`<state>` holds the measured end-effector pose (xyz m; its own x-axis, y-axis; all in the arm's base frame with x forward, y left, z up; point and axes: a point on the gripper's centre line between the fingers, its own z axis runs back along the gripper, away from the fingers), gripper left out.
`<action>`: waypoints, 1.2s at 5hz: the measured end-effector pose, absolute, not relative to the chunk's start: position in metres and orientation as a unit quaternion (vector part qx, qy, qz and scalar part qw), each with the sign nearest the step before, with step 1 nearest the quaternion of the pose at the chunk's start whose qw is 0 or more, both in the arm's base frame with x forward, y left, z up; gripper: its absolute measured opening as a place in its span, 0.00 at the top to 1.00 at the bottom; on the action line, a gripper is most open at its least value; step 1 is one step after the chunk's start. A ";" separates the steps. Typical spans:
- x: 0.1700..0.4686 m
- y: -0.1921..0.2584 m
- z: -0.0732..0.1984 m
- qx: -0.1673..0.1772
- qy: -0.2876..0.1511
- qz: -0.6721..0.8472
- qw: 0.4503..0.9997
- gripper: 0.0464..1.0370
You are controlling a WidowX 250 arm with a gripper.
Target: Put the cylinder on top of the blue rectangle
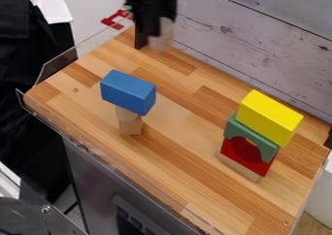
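Note:
The black gripper [150, 31] hangs at the top of the view, over the back left part of the wooden table. A pale, beige piece [160, 39] shows right against its lower end; it may be the cylinder, but whether it is held or stands behind cannot be made out. The blue rectangular block [128, 92] lies across the top of a small stack of pale wooden blocks [129, 122], left of centre, in front of the gripper and below it in the view. The top of the blue block is bare.
At the right stands another stack: a yellow block [269, 116] over a green arch [252, 138], a red piece [241, 157] and a thin wooden base. A whitish plank wall [259, 49] runs behind the table [175, 166], and a clear rim follows its left and front edges.

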<state>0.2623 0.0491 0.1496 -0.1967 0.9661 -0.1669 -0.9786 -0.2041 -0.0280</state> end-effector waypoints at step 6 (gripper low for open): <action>0.210 0.057 0.138 -0.072 0.073 0.785 0.611 0.56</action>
<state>0.2098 0.0565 0.1377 -0.2423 0.9489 -0.2024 -0.9699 -0.2423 0.0254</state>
